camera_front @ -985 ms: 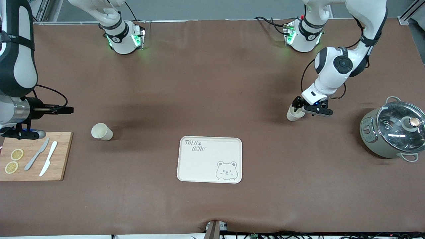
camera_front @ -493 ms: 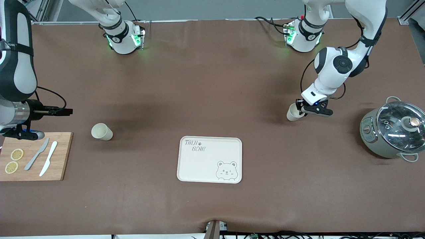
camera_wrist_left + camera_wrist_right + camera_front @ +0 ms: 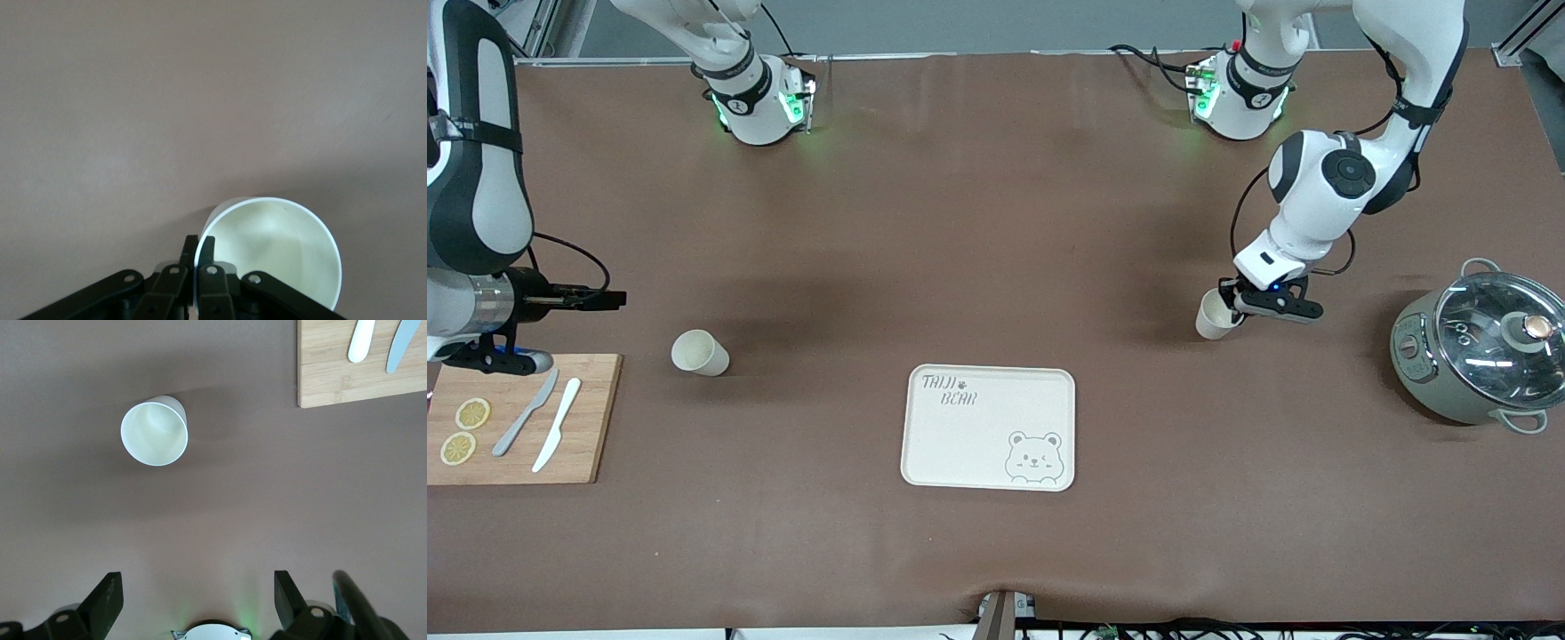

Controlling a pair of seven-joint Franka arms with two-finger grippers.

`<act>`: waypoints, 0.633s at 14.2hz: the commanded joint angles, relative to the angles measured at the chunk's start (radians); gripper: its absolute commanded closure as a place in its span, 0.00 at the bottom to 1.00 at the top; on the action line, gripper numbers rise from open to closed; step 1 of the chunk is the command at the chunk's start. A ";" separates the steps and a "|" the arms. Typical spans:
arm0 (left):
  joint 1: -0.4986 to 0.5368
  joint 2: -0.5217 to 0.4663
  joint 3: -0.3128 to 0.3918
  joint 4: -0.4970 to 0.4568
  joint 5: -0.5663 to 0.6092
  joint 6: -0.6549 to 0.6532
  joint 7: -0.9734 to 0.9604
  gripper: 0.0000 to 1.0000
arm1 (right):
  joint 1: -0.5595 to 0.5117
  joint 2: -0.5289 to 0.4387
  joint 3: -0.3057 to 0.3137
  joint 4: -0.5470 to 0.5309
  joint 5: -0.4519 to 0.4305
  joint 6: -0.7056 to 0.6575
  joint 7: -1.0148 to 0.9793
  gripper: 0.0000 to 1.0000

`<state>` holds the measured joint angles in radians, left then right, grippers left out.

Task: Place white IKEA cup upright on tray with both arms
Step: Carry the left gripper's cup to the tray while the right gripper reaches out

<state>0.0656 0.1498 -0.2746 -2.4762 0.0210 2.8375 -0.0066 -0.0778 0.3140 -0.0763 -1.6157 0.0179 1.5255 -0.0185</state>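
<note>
A white cup point(image 3: 1215, 313) is just being lifted mouth up off the brown table, toward the left arm's end. My left gripper point(image 3: 1234, 300) is shut on its rim. In the left wrist view the fingers point(image 3: 191, 248) pinch the wall of the cup point(image 3: 280, 257), one inside and one outside. A second white cup point(image 3: 699, 352) stands toward the right arm's end, beside the cutting board. My right gripper point(image 3: 609, 300) hangs open over the table near it, and its wrist view shows that cup point(image 3: 155, 433) well ahead of the empty right gripper point(image 3: 197, 593). The cream bear tray point(image 3: 978, 444) lies empty, nearer the front camera, between the cups.
A wooden cutting board point(image 3: 583, 427) with two lemon slices point(image 3: 464, 430) and two knives point(image 3: 543, 423) lies at the right arm's end. A grey pot with a glass lid point(image 3: 1480, 356) stands at the left arm's end.
My left gripper's fingers have shut on the cup's rim, and the cup has shifted slightly. The right arm has barely moved.
</note>
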 commanded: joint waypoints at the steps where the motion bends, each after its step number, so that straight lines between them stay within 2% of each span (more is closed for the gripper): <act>1: -0.010 0.048 -0.056 0.185 -0.006 -0.172 -0.102 1.00 | -0.013 -0.045 0.012 -0.029 -0.001 -0.016 -0.009 0.00; 4: -0.085 0.105 -0.069 0.366 -0.004 -0.340 -0.229 1.00 | -0.010 -0.043 0.012 -0.029 0.000 -0.008 -0.009 0.00; 6: -0.137 0.154 -0.069 0.466 0.000 -0.389 -0.303 1.00 | -0.013 -0.033 0.012 -0.030 0.000 -0.002 -0.009 0.00; 9: -0.213 0.269 -0.061 0.675 0.013 -0.518 -0.392 1.00 | -0.011 -0.032 0.012 -0.105 0.000 0.115 -0.009 0.00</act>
<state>-0.1120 0.3166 -0.3421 -1.9649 0.0207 2.4110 -0.3535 -0.0776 0.2992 -0.0740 -1.6490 0.0184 1.5679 -0.0191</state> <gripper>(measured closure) 0.965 0.000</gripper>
